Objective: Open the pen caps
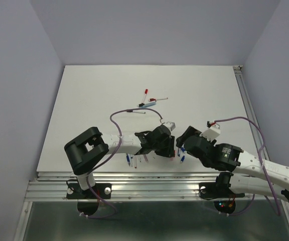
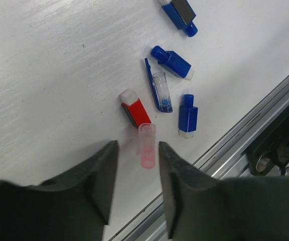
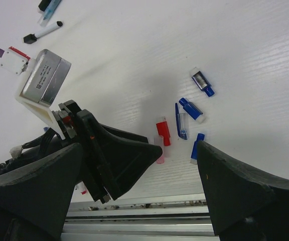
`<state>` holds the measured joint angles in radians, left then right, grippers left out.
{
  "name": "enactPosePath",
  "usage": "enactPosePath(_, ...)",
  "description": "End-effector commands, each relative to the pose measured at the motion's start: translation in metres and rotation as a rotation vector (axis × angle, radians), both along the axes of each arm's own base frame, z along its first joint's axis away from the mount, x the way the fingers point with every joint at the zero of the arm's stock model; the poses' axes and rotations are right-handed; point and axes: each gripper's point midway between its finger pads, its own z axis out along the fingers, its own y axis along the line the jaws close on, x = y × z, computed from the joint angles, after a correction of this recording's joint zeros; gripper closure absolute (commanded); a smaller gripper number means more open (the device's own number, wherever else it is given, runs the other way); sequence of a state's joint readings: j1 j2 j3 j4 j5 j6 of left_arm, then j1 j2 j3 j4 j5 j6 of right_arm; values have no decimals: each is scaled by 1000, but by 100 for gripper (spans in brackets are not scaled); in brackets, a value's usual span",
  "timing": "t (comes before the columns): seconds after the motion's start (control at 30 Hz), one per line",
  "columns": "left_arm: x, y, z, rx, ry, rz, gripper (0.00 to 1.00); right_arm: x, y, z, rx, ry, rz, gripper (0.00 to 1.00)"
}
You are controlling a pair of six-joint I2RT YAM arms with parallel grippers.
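In the left wrist view my left gripper (image 2: 138, 144) stands open just above the table. A translucent pink pen cap (image 2: 147, 146) lies between and just beyond its fingertips, touching neither. Beyond it lie a red cap (image 2: 134, 109), three blue caps (image 2: 173, 63) (image 2: 187, 115) (image 2: 180, 15) and a clear cap with a blue clip (image 2: 160, 90). My right gripper (image 3: 139, 150) is wide open, close to the right of the left one, and holds nothing. The left gripper's black finger (image 3: 129, 155) sits between its jaws in that view, with the red cap (image 3: 162, 131) and the blue caps (image 3: 193, 109) behind.
Several pens (image 1: 147, 103) lie together near the middle of the white table (image 1: 94, 100), one with a black cap (image 3: 44, 34). The metal rail (image 2: 245, 125) runs along the near edge, right beside the caps. The two grippers (image 1: 177, 148) nearly touch.
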<state>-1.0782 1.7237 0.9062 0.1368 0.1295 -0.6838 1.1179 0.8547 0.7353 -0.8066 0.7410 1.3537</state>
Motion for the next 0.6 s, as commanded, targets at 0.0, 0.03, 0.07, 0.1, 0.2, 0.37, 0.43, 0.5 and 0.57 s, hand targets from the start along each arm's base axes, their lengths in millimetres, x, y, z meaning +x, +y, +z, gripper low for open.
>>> enactPosePath(0.0, 12, -14, 22, -33, -52, 9, 47, 5, -9, -3, -15, -37, -34, 0)
enactPosePath(0.03, 12, -13, 23, -26, -54, 10, 46, 5, -9, -2, -14, -39, -32, 0)
enactPosePath(0.07, 15, -12, 26, -22, -67, 18, 45, 5, -10, -2, -14, -39, -34, 0)
enactPosePath(0.1, 15, -10, 27, -13, -66, 20, 40, 5, -10, -2, -12, -40, -32, 0)
enactPosePath(0.2, 20, -7, 40, -18, -93, 41, 37, 5, -10, -1, -9, -43, -31, 0)
enactPosePath(0.37, 42, 21, 67, 1, -165, 174, 19, 5, -11, 2, 5, -53, -32, 0)
enactPosePath(0.43, 52, 39, 67, 14, -163, 243, 9, 6, -12, 3, 3, -63, -29, 0)
enactPosePath(0.5, 73, 61, 80, -3, -180, 329, 5, 6, -12, 3, 9, -71, -26, 0)
enactPosePath(0.57, 84, 84, 85, 4, -181, 405, 1, 6, -10, 2, 12, -76, -14, 0)
